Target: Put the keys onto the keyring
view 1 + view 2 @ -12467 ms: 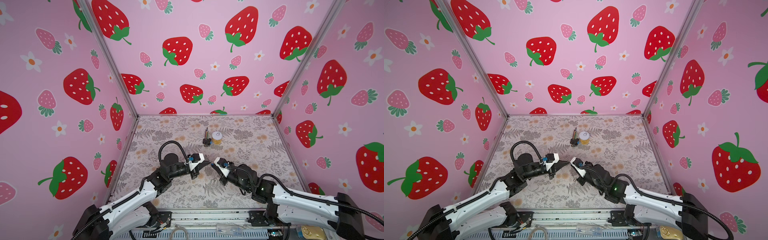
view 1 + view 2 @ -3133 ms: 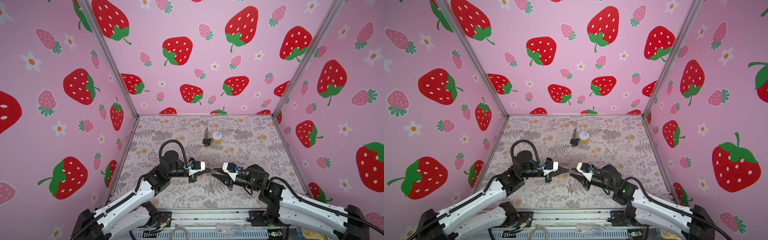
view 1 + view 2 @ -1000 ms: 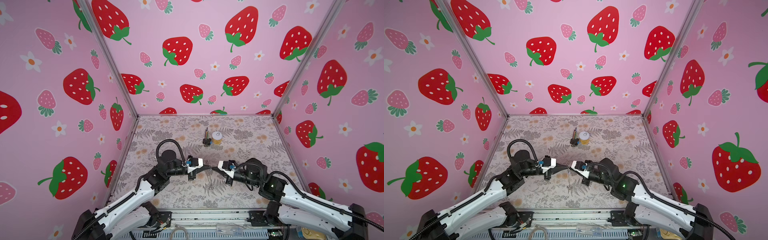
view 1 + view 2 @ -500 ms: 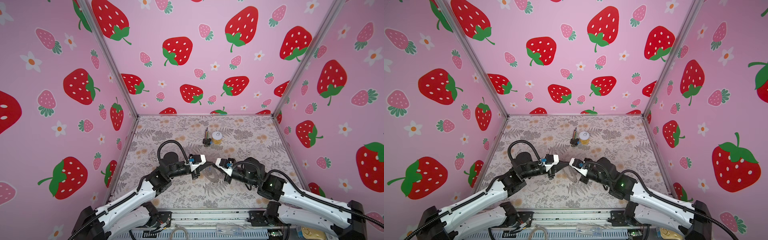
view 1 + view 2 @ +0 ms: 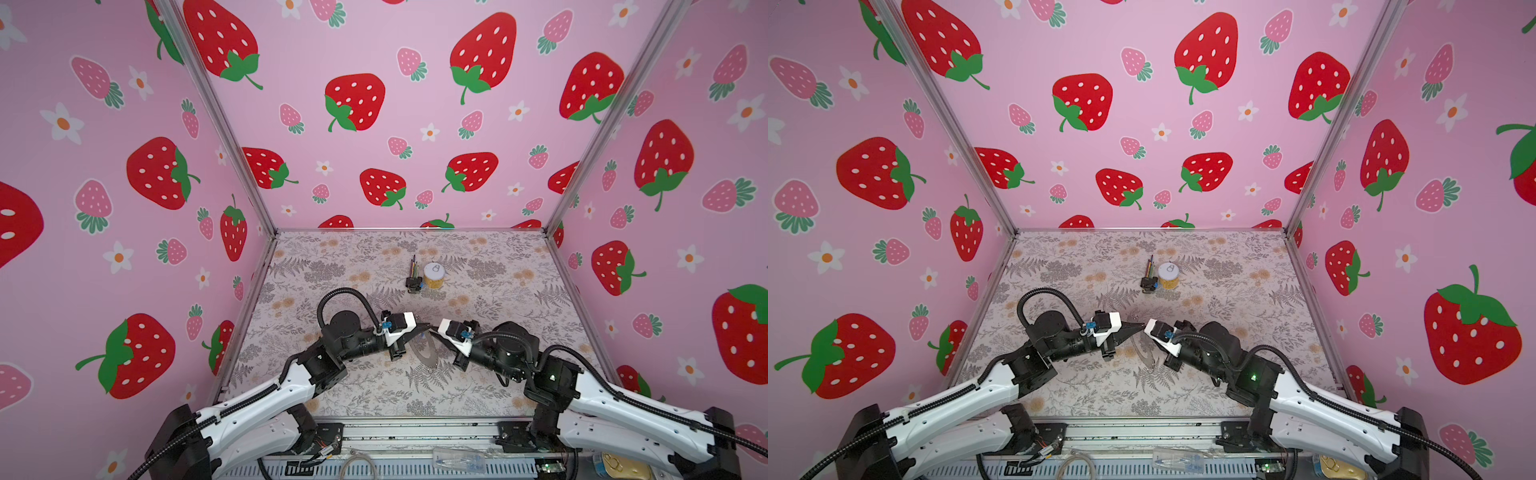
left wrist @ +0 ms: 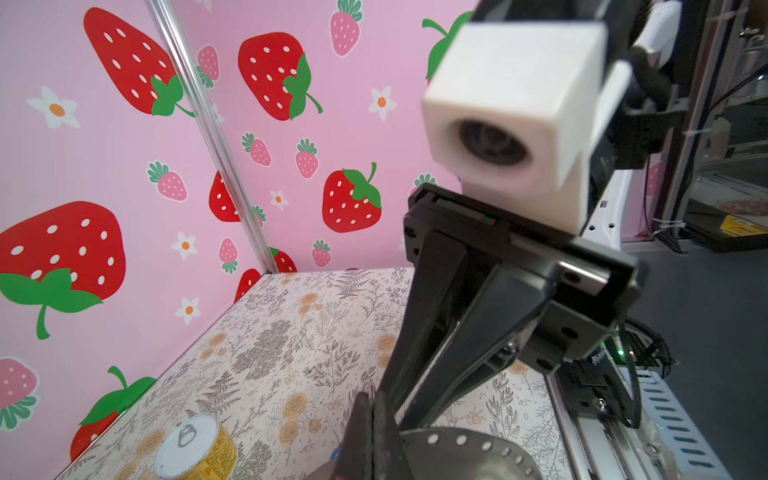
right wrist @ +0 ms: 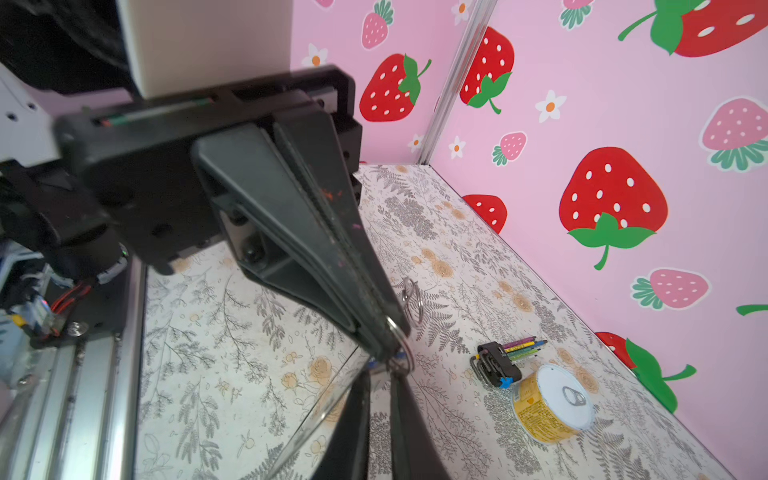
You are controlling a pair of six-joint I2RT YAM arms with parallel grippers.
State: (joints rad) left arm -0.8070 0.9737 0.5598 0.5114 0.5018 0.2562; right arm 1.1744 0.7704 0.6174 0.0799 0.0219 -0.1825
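The silver keyring (image 7: 371,365) sits low centre, where my left gripper (image 5: 420,327) and right gripper (image 5: 435,331) meet; its band (image 5: 426,352) dangles beneath. Likely light, stiff, slick metal: I'd pinch its flat band. Left clenches its top; right stands cracked apart.

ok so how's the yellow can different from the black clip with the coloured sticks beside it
The yellow can is round and stands upright, white lid on top; the black clip lies flat. The can is one squat body; the clip fans thin coloured sticks from one end. Both sit close together on the far part of the table.
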